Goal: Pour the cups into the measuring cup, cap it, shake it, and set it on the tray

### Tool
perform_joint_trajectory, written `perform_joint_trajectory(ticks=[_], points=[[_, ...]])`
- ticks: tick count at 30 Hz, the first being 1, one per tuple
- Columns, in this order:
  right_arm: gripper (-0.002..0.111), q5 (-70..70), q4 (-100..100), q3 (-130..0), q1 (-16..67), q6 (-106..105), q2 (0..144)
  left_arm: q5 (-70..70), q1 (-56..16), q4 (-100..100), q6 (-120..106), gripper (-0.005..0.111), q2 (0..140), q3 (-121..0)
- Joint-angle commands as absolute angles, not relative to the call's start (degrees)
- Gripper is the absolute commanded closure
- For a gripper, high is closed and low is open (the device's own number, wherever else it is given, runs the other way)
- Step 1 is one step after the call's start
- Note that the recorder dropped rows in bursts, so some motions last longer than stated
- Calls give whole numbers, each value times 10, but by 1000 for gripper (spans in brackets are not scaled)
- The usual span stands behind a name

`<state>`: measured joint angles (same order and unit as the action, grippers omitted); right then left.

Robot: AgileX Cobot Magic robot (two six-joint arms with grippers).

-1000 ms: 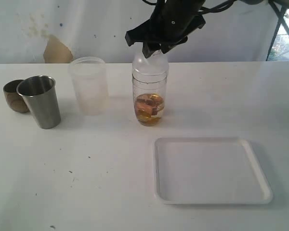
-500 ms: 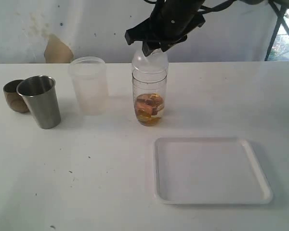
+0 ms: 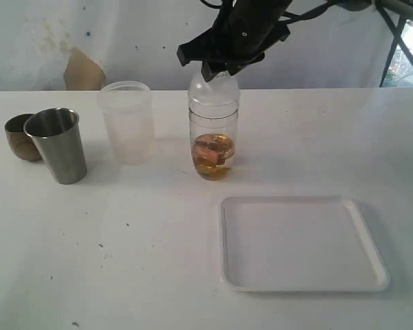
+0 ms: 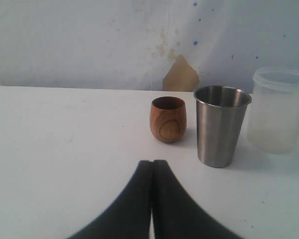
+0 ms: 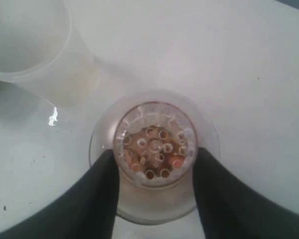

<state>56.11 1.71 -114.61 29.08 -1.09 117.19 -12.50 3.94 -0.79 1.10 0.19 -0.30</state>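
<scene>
The clear measuring cup (image 3: 213, 141) stands mid-table with brown and amber pieces in its bottom. A small clear dome lid (image 3: 213, 88) with holes in it sits on the cup's mouth, and my right gripper (image 3: 219, 69) comes down from above, shut on that lid (image 5: 154, 144) with one black finger (image 5: 103, 186) on each side. To the left stand the frosted plastic cup (image 3: 128, 120), the steel tumbler (image 3: 57, 144) and the wooden cup (image 3: 17, 137), all upright. My left gripper (image 4: 153, 162) is shut and empty, well above the table in front of the wooden cup (image 4: 168, 119) and the tumbler (image 4: 222, 124).
The white tray (image 3: 299, 244) lies flat at the front right, with nothing on it. A stained white wall runs behind the table. The frosted cup (image 5: 32, 45) stands close beside the measuring cup in the right wrist view.
My right gripper has shifted slightly with the dome lid, which still sits on the measuring cup's mouth. Cups and tray have not moved.
</scene>
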Motion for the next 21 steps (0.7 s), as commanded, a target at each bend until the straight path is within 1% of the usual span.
perform_joint_trajectory(ticks=[1, 21], points=[[108, 571, 15, -1147, 291, -8, 1185, -120, 42, -12, 12, 107, 0, 0], [108, 592, 15, -1148, 291, -12, 1162, -120, 42, -12, 12, 107, 0, 0]])
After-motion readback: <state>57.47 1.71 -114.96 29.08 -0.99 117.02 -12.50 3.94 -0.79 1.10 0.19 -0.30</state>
